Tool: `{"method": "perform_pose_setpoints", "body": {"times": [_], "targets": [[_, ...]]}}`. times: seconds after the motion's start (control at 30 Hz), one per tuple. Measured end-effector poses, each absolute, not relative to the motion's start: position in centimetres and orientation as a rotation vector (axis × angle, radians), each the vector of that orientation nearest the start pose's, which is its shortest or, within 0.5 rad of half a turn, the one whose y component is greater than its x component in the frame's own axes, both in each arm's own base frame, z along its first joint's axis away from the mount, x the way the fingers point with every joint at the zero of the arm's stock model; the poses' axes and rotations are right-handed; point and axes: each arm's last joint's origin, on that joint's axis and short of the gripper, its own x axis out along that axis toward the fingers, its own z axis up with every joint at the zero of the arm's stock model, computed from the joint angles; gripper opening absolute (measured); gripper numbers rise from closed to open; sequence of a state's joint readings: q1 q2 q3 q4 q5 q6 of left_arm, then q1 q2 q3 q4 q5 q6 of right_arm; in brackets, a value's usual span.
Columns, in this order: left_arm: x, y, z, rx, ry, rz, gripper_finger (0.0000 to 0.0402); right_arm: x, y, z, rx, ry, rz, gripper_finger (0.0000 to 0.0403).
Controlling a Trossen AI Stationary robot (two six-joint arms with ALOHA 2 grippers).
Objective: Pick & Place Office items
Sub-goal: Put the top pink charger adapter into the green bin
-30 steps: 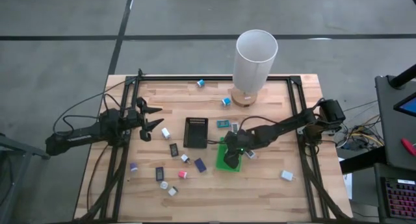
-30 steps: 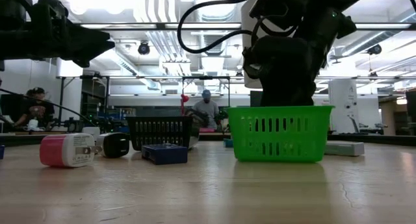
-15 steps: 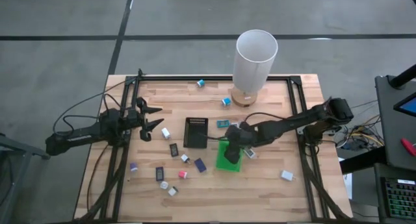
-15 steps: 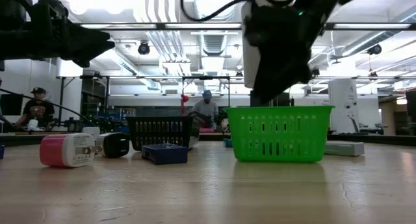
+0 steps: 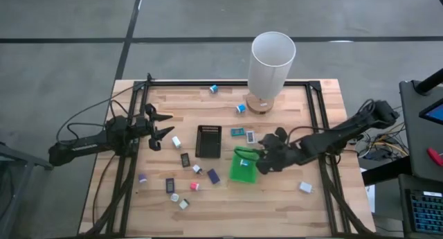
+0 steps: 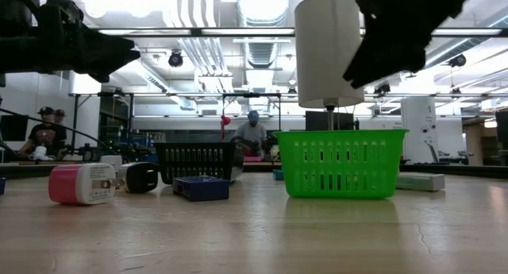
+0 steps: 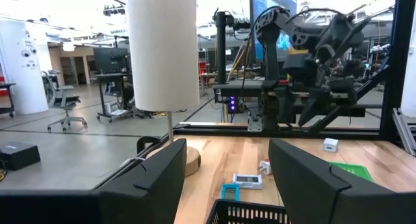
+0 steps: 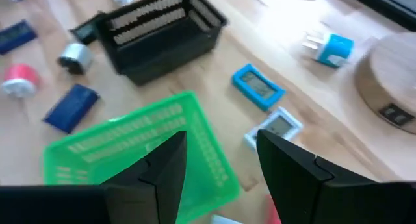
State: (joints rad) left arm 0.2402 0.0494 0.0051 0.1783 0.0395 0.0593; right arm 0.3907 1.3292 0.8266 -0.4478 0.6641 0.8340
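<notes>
Office items point(image 5: 190, 171) lie scattered across the table's point(image 5: 291, 204) middle and left. Right gripper point(image 5: 265, 158) hovers beside the green tray point(image 5: 242, 168), fingers apart, empty, probably ready for another pick. Left gripper point(image 5: 163, 125) waits near the left edge, fingers apart.

The pale wooden worktop point(image 5: 291, 197) carries a white-shaded lamp point(image 5: 272, 62) on a round base at twelve o'clock, a black ribbed tray point(image 5: 208, 141) near centre, a green tray point(image 5: 243, 167) just toward four o'clock, and small office items point(image 5: 181, 187) scattered mostly toward seven o'clock.
</notes>
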Motion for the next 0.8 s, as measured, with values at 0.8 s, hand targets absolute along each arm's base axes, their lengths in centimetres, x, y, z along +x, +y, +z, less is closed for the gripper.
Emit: {"method": "perform_pose_setpoints", "body": {"times": [0.8], "targets": [[9.7, 2.3, 17.9, 0.078, -0.127, 0.204, 0.0225, 18.3, 6.1, 14.5, 0.353, 0.478, -0.697, 0.0185]]}}
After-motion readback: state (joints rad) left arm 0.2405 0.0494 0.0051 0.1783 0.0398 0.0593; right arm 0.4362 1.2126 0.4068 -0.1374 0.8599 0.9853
